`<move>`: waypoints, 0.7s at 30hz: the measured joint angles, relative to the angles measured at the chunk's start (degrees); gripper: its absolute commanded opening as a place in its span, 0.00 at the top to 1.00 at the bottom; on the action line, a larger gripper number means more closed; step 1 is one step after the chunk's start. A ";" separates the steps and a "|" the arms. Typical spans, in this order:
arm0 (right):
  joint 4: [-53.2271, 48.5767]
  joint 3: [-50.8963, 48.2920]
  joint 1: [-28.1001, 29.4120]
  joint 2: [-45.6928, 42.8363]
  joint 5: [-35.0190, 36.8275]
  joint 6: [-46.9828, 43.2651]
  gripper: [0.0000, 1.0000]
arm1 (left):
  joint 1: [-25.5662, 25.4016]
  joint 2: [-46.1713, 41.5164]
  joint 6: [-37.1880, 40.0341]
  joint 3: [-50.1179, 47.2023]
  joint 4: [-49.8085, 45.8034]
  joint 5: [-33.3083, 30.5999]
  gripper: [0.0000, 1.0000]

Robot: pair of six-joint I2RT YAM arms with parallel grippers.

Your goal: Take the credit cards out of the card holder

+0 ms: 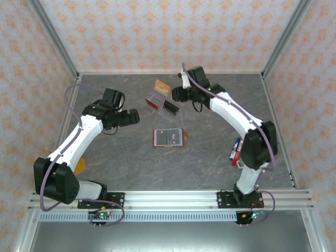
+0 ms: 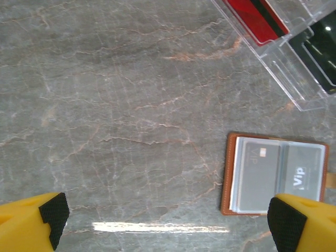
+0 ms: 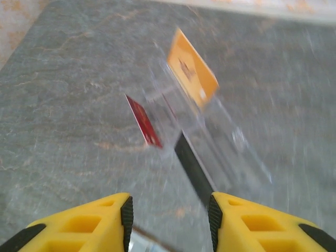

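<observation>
At desk centre, top view: card holder lies open and flat; left tool nearby, right tool at clear stand.
Left wrist: left tool spread wide; sleeved credit cards likely thin, stiff, slick; pinch an exposed edge.
Right wrist: right tool part-open, empty.

White arms, black joints, purple cables — yellow fingers.

Left pincer gapes wide; right pincer parted.
</observation>
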 measured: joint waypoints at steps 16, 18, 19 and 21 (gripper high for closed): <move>6.10 -30.86 11.98 -10.29 4.02 30.73 0.58 | -3.34 6.67 -4.50 -1.64 6.34 7.08 0.00; 7.39 -30.91 11.91 -9.53 4.35 32.59 0.59 | -3.69 7.69 -4.85 -1.64 7.23 8.04 0.00; 8.17 -30.91 11.91 -9.05 4.50 33.38 0.59 | -3.91 8.31 -4.96 -1.64 7.72 8.68 0.00; 9.11 -30.91 11.91 -8.09 4.98 34.23 0.59 | -4.09 9.73 -5.57 -1.64 8.70 9.70 0.00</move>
